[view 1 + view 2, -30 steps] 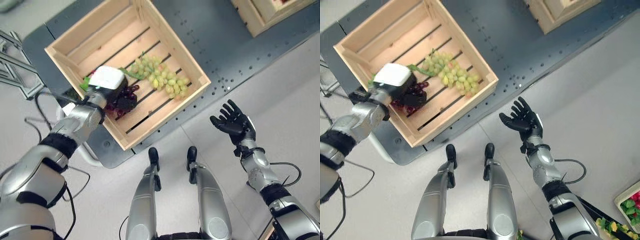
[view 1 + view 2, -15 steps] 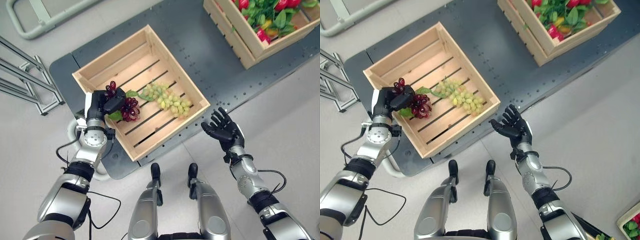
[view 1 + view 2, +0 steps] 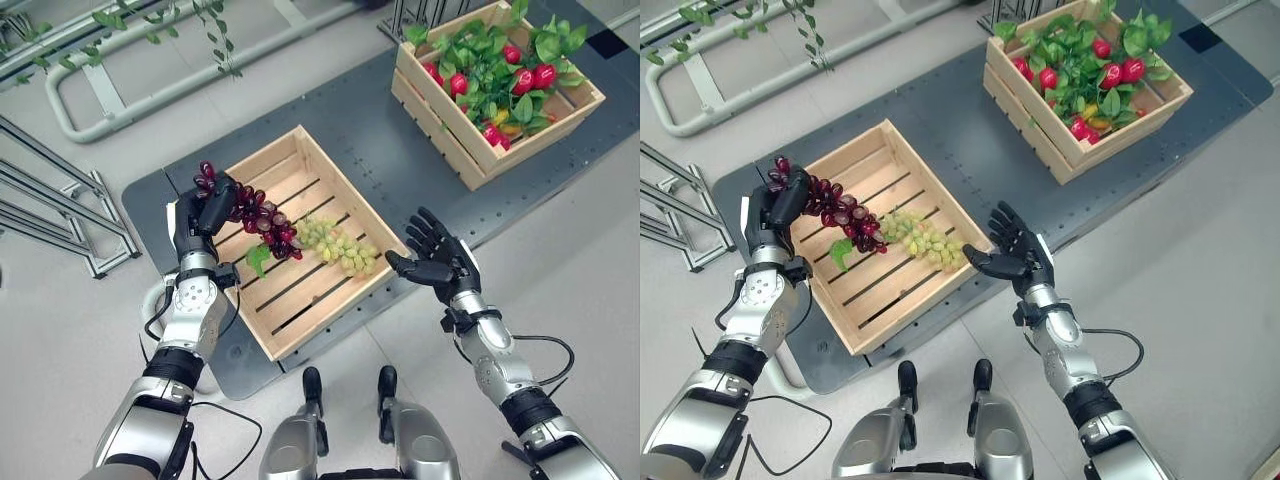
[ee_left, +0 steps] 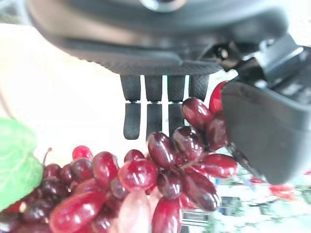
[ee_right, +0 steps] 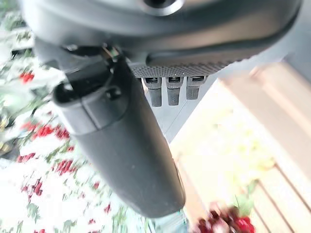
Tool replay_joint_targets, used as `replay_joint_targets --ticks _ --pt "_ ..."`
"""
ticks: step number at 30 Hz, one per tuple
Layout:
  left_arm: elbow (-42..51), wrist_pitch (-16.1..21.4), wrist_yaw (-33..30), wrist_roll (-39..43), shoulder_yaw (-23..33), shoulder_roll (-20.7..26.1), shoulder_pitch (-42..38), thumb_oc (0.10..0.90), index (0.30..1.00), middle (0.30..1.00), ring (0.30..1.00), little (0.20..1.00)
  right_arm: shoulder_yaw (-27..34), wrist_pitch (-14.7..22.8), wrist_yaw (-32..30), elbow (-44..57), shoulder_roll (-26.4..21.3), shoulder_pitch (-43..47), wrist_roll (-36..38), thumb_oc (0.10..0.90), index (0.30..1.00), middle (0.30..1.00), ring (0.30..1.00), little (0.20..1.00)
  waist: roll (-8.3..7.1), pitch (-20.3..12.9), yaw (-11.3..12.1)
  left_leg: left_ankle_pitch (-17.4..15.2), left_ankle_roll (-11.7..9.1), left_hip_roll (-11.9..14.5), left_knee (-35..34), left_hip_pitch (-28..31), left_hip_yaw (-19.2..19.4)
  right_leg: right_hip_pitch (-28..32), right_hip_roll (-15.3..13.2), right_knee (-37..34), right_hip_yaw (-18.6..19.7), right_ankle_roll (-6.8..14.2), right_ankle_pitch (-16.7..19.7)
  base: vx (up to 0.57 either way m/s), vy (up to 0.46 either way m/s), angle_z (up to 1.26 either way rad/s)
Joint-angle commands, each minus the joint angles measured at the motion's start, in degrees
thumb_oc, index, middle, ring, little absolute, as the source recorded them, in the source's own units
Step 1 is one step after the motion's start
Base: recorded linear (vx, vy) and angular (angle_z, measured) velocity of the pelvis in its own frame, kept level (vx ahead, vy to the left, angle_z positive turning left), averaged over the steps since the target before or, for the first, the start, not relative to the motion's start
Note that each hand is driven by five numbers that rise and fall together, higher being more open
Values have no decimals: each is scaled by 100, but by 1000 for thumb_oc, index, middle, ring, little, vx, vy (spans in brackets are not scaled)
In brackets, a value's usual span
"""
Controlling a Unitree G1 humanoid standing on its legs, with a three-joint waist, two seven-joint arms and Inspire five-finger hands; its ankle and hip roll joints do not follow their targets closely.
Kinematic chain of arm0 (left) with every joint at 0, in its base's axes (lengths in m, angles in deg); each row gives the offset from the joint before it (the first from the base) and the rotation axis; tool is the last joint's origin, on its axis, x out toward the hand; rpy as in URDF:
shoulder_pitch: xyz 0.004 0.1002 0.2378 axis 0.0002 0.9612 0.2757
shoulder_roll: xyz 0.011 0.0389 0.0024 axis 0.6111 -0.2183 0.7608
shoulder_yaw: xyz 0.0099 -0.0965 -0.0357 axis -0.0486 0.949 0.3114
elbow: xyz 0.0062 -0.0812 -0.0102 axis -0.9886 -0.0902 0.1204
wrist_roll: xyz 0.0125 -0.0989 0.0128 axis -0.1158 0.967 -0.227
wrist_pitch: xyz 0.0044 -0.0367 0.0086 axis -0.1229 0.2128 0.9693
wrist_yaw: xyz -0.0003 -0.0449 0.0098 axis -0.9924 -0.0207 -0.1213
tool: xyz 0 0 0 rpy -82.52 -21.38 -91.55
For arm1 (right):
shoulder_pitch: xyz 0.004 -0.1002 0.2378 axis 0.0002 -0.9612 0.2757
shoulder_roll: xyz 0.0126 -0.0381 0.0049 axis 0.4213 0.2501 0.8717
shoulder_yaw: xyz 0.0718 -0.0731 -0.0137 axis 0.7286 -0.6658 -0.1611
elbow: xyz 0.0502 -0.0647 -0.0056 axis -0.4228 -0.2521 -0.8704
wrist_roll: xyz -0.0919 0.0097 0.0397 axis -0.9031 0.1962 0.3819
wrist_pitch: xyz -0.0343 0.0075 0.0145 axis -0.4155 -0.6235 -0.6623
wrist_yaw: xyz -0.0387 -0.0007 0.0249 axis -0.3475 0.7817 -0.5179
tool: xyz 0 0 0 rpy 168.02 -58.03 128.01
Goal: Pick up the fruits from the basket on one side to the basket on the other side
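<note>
My left hand (image 3: 205,214) is shut on a bunch of dark red grapes (image 3: 262,222) with a green leaf, held up above the left part of the near wooden crate (image 3: 352,200). In the left wrist view the red grapes (image 4: 146,184) sit between the fingers (image 4: 153,107) and the thumb. A bunch of green grapes (image 3: 337,246) lies on the crate's slats near its right corner. My right hand (image 3: 437,264) hovers open, palm up, just off the crate's right corner. A second wooden crate (image 3: 432,113) full of red fruit and green leaves stands at the far right.
Both crates rest on a dark grey platform (image 3: 356,129). Metal frames (image 3: 40,210) stand at the left, and a pale tubular rail (image 3: 180,75) runs along the back. Light floor (image 3: 590,270) lies to the right of the platform.
The camera has tilted up, bringing the far crate fully into view. My left hand has lifted the red grapes higher above the crate. My right hand has come closer to the crate's corner.
</note>
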Motion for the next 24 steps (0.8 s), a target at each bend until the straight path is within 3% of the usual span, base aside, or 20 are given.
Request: replay_joint_targets --ticks 1,11,15,24 --pt "46 898 -318 -931 38 97 -193 400 300 300 300 300 -195 537 390 470 -89 -284 -314 800 900 900 900 900 89 -1581 34 -674 -130 -151 379 -77 -80 61 -250 -70 128 -87 -153 61 -39 3" --pt "284 572 260 -981 -369 706 -854 400 300 300 300 300 -387 519 305 819 -233 185 -607 800 900 900 900 900 216 -1976 102 -539 -187 -154 -83 127 -128 343 -188 -539 32 -28 16 -1 -36 5" --pt "606 279 516 -1118 -737 837 -1338 400 300 300 300 300 -528 276 121 875 -228 787 -603 800 900 900 900 900 225 -2077 178 -600 -169 -147 -83 219 -145 462 -195 -539 -63 -49 -43 -41 -44 6" --pt "1147 83 771 -1181 -1124 776 -1740 400 300 300 300 300 -960 -224 80 792 -10 1256 -497 800 900 900 900 900 213 -2210 283 -686 -165 -108 -83 368 -187 640 -163 -539 -105 -75 -155 11 -11 6"
